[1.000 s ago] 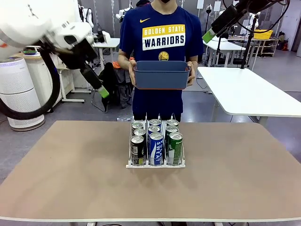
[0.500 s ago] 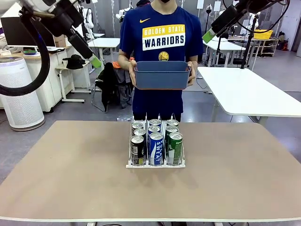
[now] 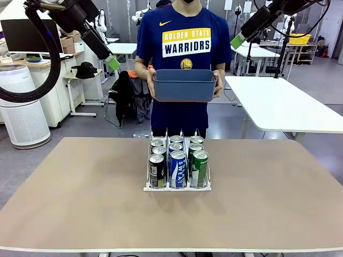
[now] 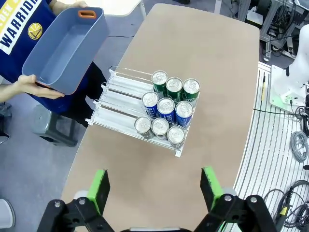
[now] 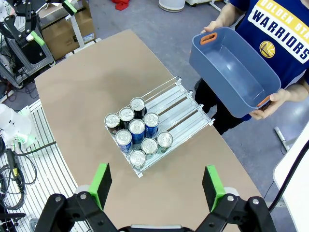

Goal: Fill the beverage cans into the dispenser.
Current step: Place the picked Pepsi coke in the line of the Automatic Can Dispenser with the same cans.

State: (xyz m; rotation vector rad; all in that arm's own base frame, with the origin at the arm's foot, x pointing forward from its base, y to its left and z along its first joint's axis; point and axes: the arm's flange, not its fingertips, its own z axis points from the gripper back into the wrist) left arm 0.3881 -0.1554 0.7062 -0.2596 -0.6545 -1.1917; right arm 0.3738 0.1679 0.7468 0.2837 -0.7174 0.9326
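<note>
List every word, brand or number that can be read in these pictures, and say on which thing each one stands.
"GOLDEN STATE WARRIORS": on the person's blue shirt.
"SWEAT", running down the side: on the front blue can in the dispenser.
Print on the black can and the green can: too small to read.

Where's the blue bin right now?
The blue bin is held at chest height in the person's hands at the table's far side, behind the dispenser.
</note>
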